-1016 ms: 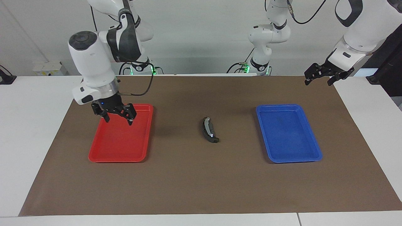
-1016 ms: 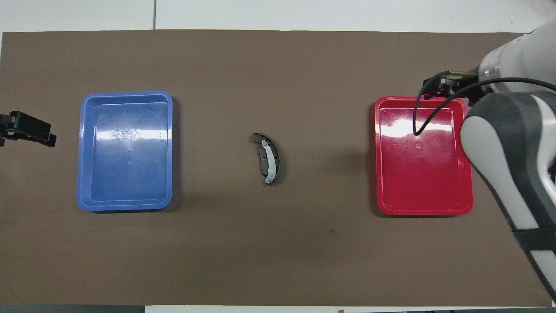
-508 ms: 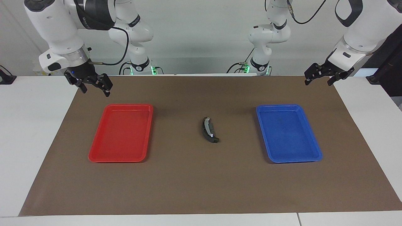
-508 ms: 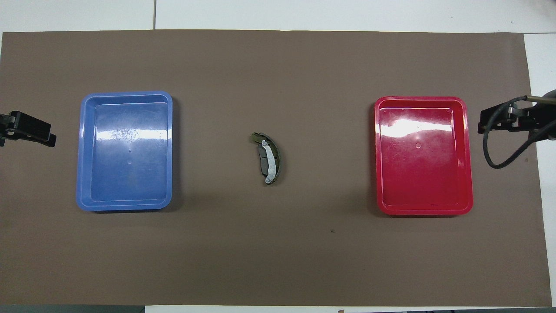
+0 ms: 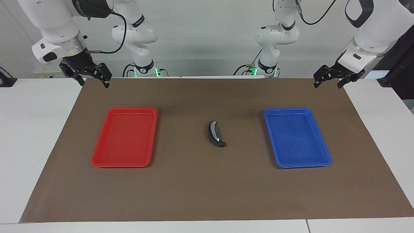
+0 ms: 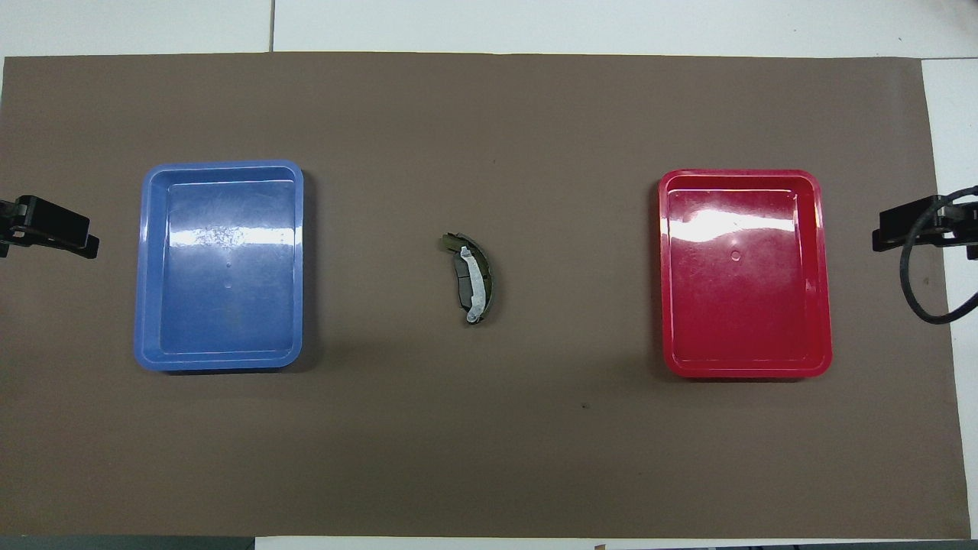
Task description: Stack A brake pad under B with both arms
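B (image 5: 212, 129) (image 6: 475, 281), a dark crescent with a silver strip along its curve, lies on the brown mat midway between the two trays. The grey A brake pad (image 6: 461, 279) shows along the crescent's inner side, pressed against it; how they overlap I cannot tell. My left gripper (image 5: 327, 84) (image 6: 47, 233) hangs open and empty over the mat's edge at the left arm's end. My right gripper (image 5: 93, 83) (image 6: 909, 229) is open and empty in the air over the mat's edge at the right arm's end, beside the red tray.
A blue tray (image 5: 325, 158) (image 6: 220, 359) lies toward the left arm's end and a red tray (image 5: 97, 161) (image 6: 745, 368) toward the right arm's end, with nothing in either. The brown mat (image 5: 207, 194) covers the white table.
My right arm has risen from over the red tray and swung out to the mat's edge at its own end. The left arm and the brake pieces have not moved.
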### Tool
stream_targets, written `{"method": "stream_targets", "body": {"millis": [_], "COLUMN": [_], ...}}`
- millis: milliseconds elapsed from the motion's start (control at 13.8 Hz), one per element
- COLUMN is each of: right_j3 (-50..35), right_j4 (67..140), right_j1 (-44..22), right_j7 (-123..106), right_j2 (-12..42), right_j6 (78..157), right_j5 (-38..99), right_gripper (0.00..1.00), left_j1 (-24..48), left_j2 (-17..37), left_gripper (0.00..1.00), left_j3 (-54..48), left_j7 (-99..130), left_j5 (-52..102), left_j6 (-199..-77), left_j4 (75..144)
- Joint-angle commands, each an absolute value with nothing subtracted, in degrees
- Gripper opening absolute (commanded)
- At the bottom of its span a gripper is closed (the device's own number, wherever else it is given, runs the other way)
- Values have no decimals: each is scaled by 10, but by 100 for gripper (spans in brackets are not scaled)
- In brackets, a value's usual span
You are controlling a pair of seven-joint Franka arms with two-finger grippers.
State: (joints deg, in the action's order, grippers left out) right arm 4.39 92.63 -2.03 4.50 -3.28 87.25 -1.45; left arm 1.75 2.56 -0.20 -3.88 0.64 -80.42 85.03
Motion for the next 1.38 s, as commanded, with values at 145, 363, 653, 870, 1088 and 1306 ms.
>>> {"method": "stream_targets", "body": {"millis": [145,363,653,870,1088,1306], "right_j3": [37,34,34,34,34,34], "right_j4": [910,921,924,918,914,925], "right_j1": [-18,-20,-19,-19,-19,-19], "right_j7": [31,33,32,34,34,52], "right_j2": [-24,-29,-30,-27,-26,-36], "right_j6": [857,861,862,860,855,856], "right_j5": [-10,-17,-16,-10,-8,-8], "right_gripper": [99,99,99,99,99,99], "left_j1": [12,12,12,12,12,12], "left_j2": [21,21,21,21,21,21], "left_gripper": [100,100,100,100,100,100], "left_j3": [-4,-4,-4,-4,-4,-4], "left_j7": [-44,-44,-44,-44,-44,-44], "left_j5": [8,8,8,8,8,8], "left_j6": [-797,-797,-797,-797,-797,-797], "left_j4": [853,853,853,853,853,853]}}
